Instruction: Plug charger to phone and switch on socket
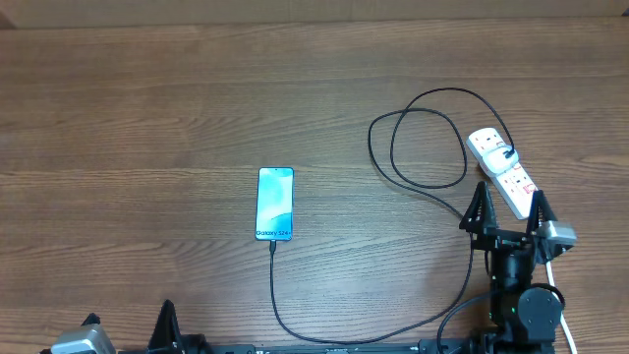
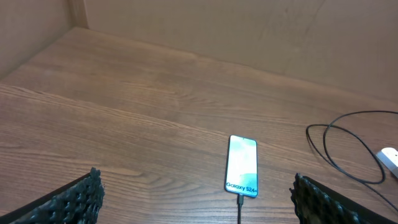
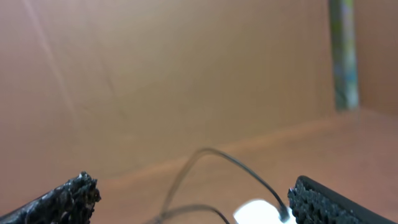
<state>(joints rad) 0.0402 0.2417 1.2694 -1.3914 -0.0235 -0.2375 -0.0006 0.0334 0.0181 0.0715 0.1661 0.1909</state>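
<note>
The phone (image 1: 275,204) lies screen-up mid-table, its "Galaxy S24+" end toward me; it also shows in the left wrist view (image 2: 242,166). The black charger cable (image 1: 413,147) loops at the right, runs along the front edge, and its tip (image 1: 274,246) sits in the phone's bottom port. Its other end is plugged into the white socket strip (image 1: 503,171) at the right, which shows blurred in the right wrist view (image 3: 258,213). My right gripper (image 1: 508,211) is open, just in front of the strip's near end. My left gripper (image 2: 196,199) is open and empty, well short of the phone.
A brown cardboard wall (image 2: 205,25) backs the wooden table (image 1: 147,128). The strip's white cord (image 1: 553,270) runs down past my right arm at the front right.
</note>
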